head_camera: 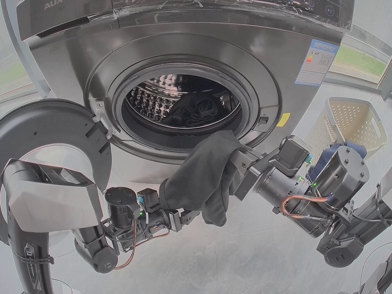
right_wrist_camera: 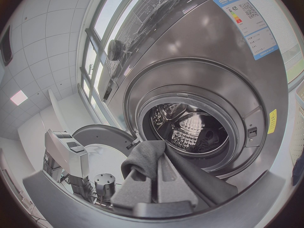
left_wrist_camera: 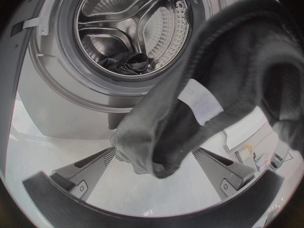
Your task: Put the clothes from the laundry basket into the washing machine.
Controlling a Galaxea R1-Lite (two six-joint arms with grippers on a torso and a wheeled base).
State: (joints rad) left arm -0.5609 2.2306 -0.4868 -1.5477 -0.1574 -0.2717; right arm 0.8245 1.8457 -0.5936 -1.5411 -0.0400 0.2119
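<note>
Grey right gripper [right_wrist_camera: 153, 167]: fingers shut tight on a fold of the black garment [head_camera: 204, 172], just below the mouth of the drum [head_camera: 155, 99].
Left gripper [left_wrist_camera: 153, 151]: sits lower, jaws standing wide. Cloth hangs between the fingers [left_wrist_camera: 93, 162], not pinched as far as I can see.
Garment: strung between both grippers in mid-air, outside the washing machine [head_camera: 286, 54]. Top edge is at the lower door rim [head_camera: 155, 140]; can't tell if it touches. Tail droops below the left gripper. White label [left_wrist_camera: 199, 102] faces the left wrist camera.
Drum contents: one dark item [head_camera: 196, 109] lying inside.
Door [head_camera: 45, 127]: swung open on the robot's left, close to the left arm.
Laundry basket [head_camera: 355, 119]: on the floor, right of the machine. Blue cloth [head_camera: 324, 160] beside it behind the right arm; can't tell if it's in the basket.
Risk 1: only one real pinch. If the right gripper lets go before the bulk is past the rim, I'd expect the garment to slide back onto the floor.
Risk 2: the hanging tail could catch on the rim and end up draped over it, fouling the door.
Risk 3: left arm is near the door, so a wide swing could knock it.
Floor [head_camera: 228, 250]: smooth, pale grey, slightly glossy.
Room: white tiled ceiling, tall windows [right_wrist_camera: 104, 32] behind the machine, green outside.
</note>
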